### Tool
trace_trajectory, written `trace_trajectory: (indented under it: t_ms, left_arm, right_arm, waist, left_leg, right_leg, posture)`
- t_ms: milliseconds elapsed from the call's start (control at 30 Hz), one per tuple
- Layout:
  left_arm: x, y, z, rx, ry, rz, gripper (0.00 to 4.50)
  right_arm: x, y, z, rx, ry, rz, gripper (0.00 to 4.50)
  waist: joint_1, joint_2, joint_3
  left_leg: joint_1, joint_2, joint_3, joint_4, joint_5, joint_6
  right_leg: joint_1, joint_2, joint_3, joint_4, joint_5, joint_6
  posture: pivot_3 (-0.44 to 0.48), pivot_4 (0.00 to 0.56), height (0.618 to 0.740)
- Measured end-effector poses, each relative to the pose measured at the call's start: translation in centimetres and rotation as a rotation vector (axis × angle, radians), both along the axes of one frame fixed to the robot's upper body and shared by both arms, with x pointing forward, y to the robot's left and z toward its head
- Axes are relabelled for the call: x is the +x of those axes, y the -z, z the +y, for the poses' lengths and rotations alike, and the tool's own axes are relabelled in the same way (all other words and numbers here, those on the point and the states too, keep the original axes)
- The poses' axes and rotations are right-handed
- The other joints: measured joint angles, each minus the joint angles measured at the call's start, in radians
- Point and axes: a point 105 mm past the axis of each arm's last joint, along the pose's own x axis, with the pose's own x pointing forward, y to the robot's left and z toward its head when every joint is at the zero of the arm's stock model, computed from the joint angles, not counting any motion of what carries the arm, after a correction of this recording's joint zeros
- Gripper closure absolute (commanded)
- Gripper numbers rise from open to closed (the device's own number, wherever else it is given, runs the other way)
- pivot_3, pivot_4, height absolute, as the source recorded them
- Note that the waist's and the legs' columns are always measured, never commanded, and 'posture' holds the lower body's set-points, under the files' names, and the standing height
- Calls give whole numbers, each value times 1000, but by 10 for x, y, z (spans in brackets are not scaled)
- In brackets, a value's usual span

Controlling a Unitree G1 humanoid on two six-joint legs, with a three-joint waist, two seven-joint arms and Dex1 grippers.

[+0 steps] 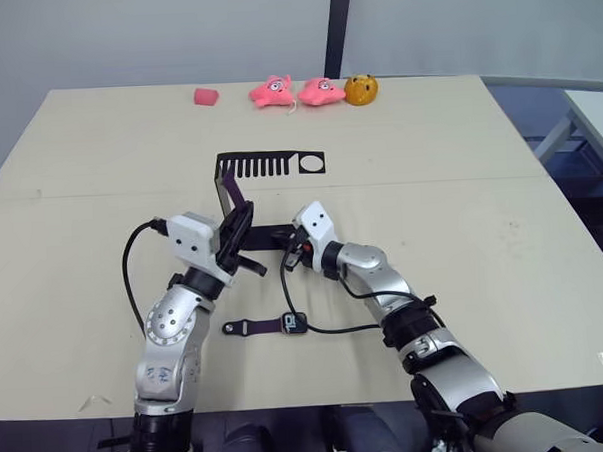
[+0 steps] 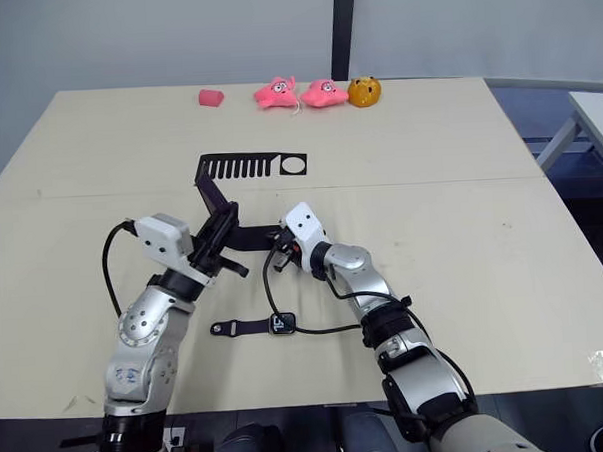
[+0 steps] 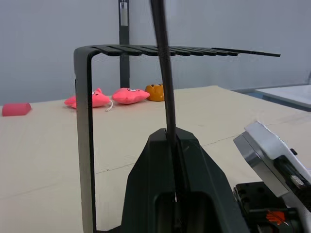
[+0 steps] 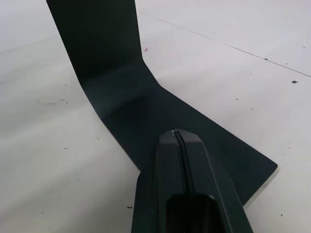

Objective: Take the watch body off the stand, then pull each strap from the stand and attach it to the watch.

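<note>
Your table (image 1: 504,277) is a large beige top, and the black stand (image 1: 269,165) sits near its middle, comb-slotted top plate with round hole facing you, flat base (image 4: 160,111) lying toward 3 o'clock from the upright. Along the far edge at 12 o'clock you have a small pink block (image 1: 207,96), two pink plush toys (image 1: 296,91) and an orange toy (image 1: 361,89) in a row.

Your left end effector (image 3: 172,141) is at about 7 o'clock from the stand's top plate, its fingers pressed together on a strap (image 3: 163,68); in the left wrist view the dark strap runs straight up from between the fingertips past the slotted plate. Your right end effector (image 4: 181,141) is just beside it at 3 o'clock, fingers pressed together with nothing between them, tips over the stand's base; you cannot tell whether they touch it.

The watch body (image 1: 294,323) lies flat on the table at 6 o'clock from the stand, near the front edge, between your two arms, with the other strap (image 1: 251,327) extending from it toward 9 o'clock. A black cable (image 1: 336,330) from your right arm passes just beside the watch
</note>
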Motion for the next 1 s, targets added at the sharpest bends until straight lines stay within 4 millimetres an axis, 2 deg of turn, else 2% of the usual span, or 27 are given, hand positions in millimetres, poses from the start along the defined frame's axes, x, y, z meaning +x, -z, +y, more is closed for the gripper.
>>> trace_trajectory:
  t_ms: [133,267,400,500,567,667,800,867,900,1000]
  left_arm:
    - [-16,-4,5,16,185,37,4464]
    - [-25,-12,32,83,309,102,4464]
    - [-40,-14,44,124,504,220,4464]
    - [-51,-12,41,146,646,312,4464]
    - [-59,-6,40,163,747,415,4464]
    - [-66,-2,27,169,890,503,4500]
    - [-71,2,5,187,1038,594,4500]
    - [-68,2,-5,176,1086,618,4500]
    - [-68,1,-11,172,1110,622,4500]
    - [-66,0,-24,156,1155,640,4500]
  right_arm:
    - [-2,-2,-7,8,-1,5,4500]
    - [-17,-8,-28,68,-31,5,4500]
    - [-57,-43,-57,188,-113,-69,4500]
    - [-85,-55,-76,225,-154,-48,4500]
    - [-106,-53,-89,274,-172,53,4500]
    - [-129,-56,-97,411,-189,202,3576]
    - [-152,-72,-95,601,-244,358,1627]
    - [-157,-76,-91,650,-249,409,519]
    - [-159,-77,-90,669,-245,430,111]
    - [-159,-79,-86,711,-226,468,44]
  waist:
    - [0,0,0]
    - [0,1,1]
    - [3,2,1]
    - [3,2,1]
    - [4,2,1]
    - [2,2,1]
    - [1,2,1]
    - [3,2,1]
    - [3,1,2]
    - [3,1,1]
  left_leg:
    - [-1,0,-1,0,0,0]
    - [-2,0,-1,-1,0,0]
    - [-3,0,-3,-1,0,0]
    - [-3,0,-4,-2,0,0]
    - [-2,0,-4,-2,0,-1]
    - [-2,-1,-4,-2,0,-1]
    - [-2,-1,-4,-3,0,-1]
    - [-2,-1,-4,-3,0,-1]
    - [-2,-1,-5,-3,0,-1]
    - [-3,-1,-5,-3,0,-1]
  right_leg:
    - [0,0,0,0,0,0]
    - [-1,0,-1,-1,0,0]
    - [0,-1,-2,-3,0,0]
    - [0,-1,-2,-3,0,0]
    - [0,0,-2,-3,0,-1]
    - [0,0,-2,-3,-1,-1]
    - [0,1,-1,-3,-1,-1]
    - [0,0,-1,-4,-1,-1]
    - [0,0,-1,-4,-1,-1]
    - [0,0,-1,-5,-1,-1]
  posture:
    - [0,150,740]
    - [0,150,740]
    - [0,150,740]
    - [0,150,740]
    - [0,150,740]
    - [0,150,740]
    - [0,150,740]
    - [0,150,740]
    - [0,150,740]
    - [0,150,740]
